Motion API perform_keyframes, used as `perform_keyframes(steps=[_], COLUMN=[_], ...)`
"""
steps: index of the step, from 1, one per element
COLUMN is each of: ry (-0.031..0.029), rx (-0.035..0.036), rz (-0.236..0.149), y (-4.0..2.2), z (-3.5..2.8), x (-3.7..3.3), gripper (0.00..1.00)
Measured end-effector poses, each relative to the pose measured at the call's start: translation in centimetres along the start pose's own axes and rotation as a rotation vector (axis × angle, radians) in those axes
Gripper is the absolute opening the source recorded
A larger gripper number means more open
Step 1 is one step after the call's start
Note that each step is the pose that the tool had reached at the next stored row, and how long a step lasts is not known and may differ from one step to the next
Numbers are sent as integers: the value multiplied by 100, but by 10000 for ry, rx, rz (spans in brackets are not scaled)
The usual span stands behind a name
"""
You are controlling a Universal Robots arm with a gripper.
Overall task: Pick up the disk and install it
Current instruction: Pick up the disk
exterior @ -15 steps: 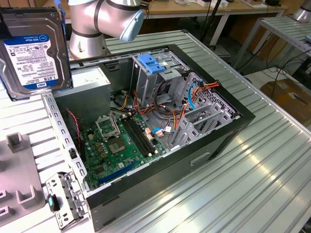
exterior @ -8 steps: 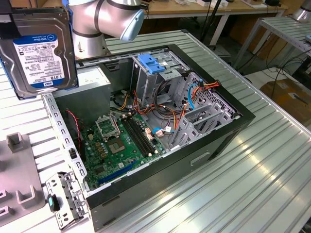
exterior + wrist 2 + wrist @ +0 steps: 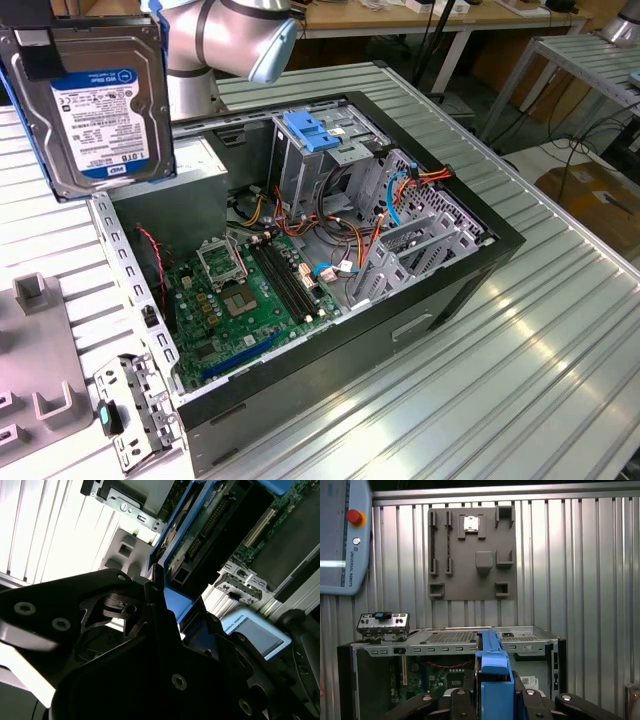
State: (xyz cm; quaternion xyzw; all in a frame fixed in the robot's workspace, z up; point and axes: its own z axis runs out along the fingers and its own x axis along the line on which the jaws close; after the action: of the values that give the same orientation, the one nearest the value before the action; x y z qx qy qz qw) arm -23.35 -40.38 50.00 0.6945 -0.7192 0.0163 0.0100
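Note:
The disk [image 3: 95, 100], a grey metal hard drive with a white and blue label in blue plastic rails, hangs in the air above the table at the exterior view's upper left, beside the open computer case [image 3: 470, 270]. One black finger [image 3: 38, 55] presses on its upper corner. In the first wrist view the disk [image 3: 493, 672] shows edge-on, with my gripper [image 3: 494, 700] shut on it from both sides. The second wrist view shows the disk [image 3: 200, 527] edge-on past the gripper's black body.
Inside the case lie a green motherboard [image 3: 250, 290], loose cables and a tall metal drive cage with a blue latch [image 3: 315, 130]. A grey fixture plate [image 3: 472, 552] and a metal bracket [image 3: 135, 410] lie on the ribbed table. A teach pendant [image 3: 342, 535] lies beyond.

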Motion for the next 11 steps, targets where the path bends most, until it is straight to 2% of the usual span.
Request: perform_keyframes(steps=[11], ry=[0], rx=[0], rz=[1], y=[-191], z=[2], x=[11], gripper=[36])
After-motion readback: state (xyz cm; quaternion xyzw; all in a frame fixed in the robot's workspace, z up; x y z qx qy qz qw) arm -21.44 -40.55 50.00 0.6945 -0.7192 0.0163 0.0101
